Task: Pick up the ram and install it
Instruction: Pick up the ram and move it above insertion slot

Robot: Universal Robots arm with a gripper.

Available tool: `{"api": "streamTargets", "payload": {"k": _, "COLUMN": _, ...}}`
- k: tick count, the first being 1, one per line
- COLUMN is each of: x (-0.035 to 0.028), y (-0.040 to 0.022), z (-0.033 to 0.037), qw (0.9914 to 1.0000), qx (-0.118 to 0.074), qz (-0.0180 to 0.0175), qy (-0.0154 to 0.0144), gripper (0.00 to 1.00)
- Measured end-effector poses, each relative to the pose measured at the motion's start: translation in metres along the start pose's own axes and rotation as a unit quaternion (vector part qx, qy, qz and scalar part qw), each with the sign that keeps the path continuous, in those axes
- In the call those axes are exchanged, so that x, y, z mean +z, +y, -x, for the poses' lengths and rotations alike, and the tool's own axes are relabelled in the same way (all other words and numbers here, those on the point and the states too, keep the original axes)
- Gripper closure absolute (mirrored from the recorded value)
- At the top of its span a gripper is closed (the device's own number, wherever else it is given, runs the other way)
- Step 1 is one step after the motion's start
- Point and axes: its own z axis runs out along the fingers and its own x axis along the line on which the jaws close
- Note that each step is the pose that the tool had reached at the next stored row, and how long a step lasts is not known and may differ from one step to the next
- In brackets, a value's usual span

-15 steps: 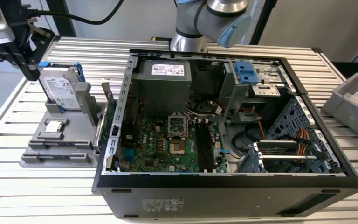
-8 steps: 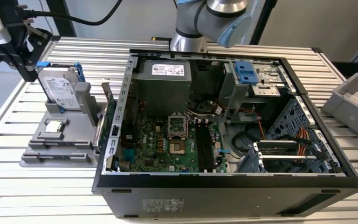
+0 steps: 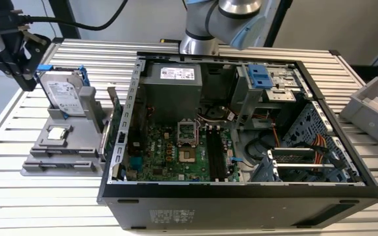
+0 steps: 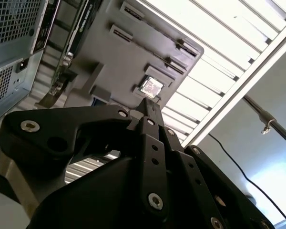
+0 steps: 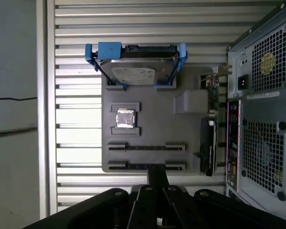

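My black gripper [image 3: 25,84] hangs above the exterior view's left back corner of the table, just left of the grey parts holder [image 3: 77,147]. Its fingertips [image 4: 148,106] meet with nothing seen between them, so it is shut. In the first wrist view the gripper [image 5: 157,170] sits over the holder's edge [image 5: 190,164], where two long slots [image 5: 147,146] each hold a ram stick. The ram is in view. On the green motherboard [image 3: 166,155] inside the open computer case [image 3: 241,191] lie long black slots [image 3: 216,156]. No stick sits in them.
A silver hard drive in a blue frame [image 3: 66,93] stands upright at the holder's back. A small square silver chip [image 5: 125,118] lies mid-holder, and a dark card [image 5: 209,138] stands by the case wall. Grey bins [image 3: 376,110] sit at the exterior view's right.
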Motion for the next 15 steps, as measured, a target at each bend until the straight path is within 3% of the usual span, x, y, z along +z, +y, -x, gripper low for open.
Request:
{"api": "streamTargets", "payload": {"k": 6, "x": -0.0004, "y": -0.0126, "z": -0.0007, "qw": 1.0, "qx": 0.0, "qz": 0.0, "qy": 0.0, "gripper": 1.0}}
{"api": "streamTargets", "payload": {"k": 15, "x": -0.0007, "y": -0.0251, "z": -0.0014, "qw": 1.0, "qx": 0.0, "qz": 0.0, "qy": 0.0, "gripper": 1.0}}
